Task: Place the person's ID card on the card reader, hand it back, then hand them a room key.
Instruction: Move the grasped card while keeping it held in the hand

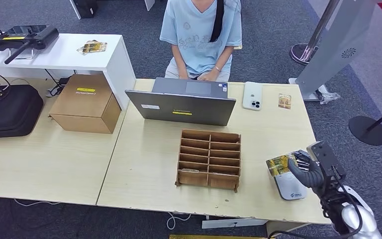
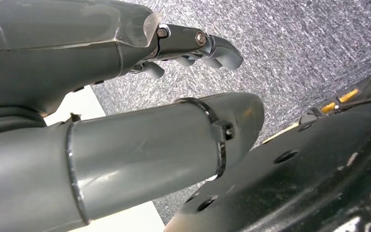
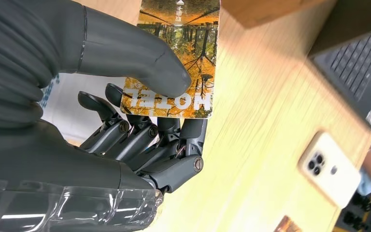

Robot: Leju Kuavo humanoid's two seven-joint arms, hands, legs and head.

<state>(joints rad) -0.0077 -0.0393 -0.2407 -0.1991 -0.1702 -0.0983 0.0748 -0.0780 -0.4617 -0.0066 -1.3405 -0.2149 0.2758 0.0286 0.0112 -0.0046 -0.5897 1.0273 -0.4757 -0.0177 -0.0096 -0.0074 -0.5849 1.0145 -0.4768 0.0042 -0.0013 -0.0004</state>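
A: What are you holding right now?

B: Your right robot hand (image 1: 306,169) is clamped on a card printed "HOTEL" (image 3: 176,58), thumb pressed on its face and the fingers (image 3: 140,133) curled behind it. That looks like the room key, but I'd judge this as the card-reader step. The card sits just above the white card reader (image 1: 289,188) at the worktop (image 1: 144,164) edge, about 4 o'clock from the wooden slotted organizer (image 1: 209,159).

A: And the other robot hand?

B: Your left robot hand (image 2: 193,46) hangs over grey carpet with nothing in it. Whether its fingers count as spread or curled, I can't tell.

A: Where do I take the card?

B: Onto the white card reader. The person (image 1: 201,35) sits at 12 o'clock behind the laptop (image 1: 181,105). Another small card (image 1: 284,101) lies at 1 o'clock, beside the white phone (image 1: 252,95); it's too small to tell what it is.

A: Any tips?

B: Keep the thumb pressure steady, since the pinch covers only 1 end of the card. Bring it down onto the white card reader, so the reader can read it. Hold until it rests there.
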